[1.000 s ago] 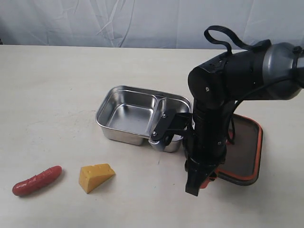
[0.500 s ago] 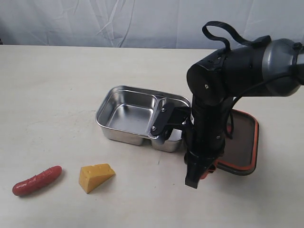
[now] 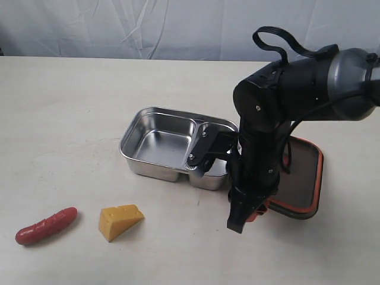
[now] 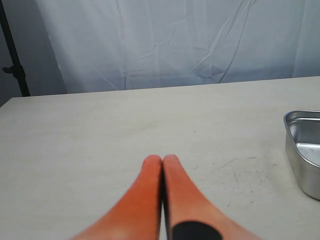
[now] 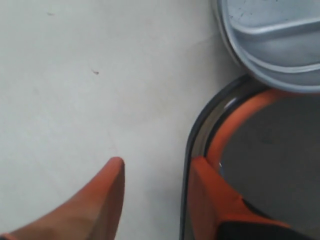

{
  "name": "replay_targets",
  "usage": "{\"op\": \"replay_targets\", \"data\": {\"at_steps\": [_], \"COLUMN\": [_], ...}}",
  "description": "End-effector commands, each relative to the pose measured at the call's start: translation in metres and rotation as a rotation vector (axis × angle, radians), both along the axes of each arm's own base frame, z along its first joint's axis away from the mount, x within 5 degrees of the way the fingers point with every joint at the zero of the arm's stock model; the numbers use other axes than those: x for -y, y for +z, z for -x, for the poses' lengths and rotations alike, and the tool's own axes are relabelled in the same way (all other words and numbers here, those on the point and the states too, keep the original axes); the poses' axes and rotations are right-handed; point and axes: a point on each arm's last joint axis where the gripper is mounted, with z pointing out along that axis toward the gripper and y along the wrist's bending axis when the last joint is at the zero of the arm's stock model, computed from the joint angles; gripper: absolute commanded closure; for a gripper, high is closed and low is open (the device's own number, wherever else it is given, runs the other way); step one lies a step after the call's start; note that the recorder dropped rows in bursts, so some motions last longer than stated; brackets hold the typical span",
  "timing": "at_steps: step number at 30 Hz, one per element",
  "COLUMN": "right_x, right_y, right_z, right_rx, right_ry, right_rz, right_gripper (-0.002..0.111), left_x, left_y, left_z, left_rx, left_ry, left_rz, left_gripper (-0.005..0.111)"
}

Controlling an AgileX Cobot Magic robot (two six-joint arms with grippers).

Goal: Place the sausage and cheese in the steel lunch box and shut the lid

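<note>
The dark red sausage (image 3: 46,226) and the yellow cheese (image 3: 120,221) lie on the table at the front left, apart from both grippers. The steel lunch box (image 3: 133,155) stands empty in the middle, also seen in the wrist views (image 5: 270,45) (image 4: 302,150). The dark lid (image 3: 303,178), orange seal up, lies right of the box. My right gripper (image 3: 244,221) (image 5: 159,162) is open at the lid's (image 5: 270,150) near-left corner. One finger is over the seal, the other over the table, with the lid's edge between them. My left gripper (image 4: 161,159) is shut and empty above bare table.
A pale cloth backdrop (image 3: 178,27) hangs behind the table. The right arm's black body (image 3: 261,136) stands over the box's small compartment and the lid's left part. The left arm is outside the exterior view.
The right arm has shifted slightly left, and the lid has slid a little left with it. Sausage, cheese and box have not moved.
</note>
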Motion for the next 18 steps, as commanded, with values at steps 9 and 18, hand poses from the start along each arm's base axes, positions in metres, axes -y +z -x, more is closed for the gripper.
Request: {"op": "replay_targets", "data": {"at_steps": [9,18], "right_x": [0.0053,0.0051], "right_y": [0.0024,0.0023], "right_z": [0.0016,0.0016], "right_rx": [-0.026,-0.026], "right_ry": [0.009,0.004], "right_rz": [0.061,0.059], "right_gripper": [0.067,0.067], "left_x": [0.0003,0.0003], "left_y": [0.0001,0.0001], "left_z": [0.0000,0.0000], "left_rx": [0.014,0.014], "left_ry": [-0.005,-0.005], "left_rz": [0.003,0.003], "left_gripper": [0.106,0.106]}}
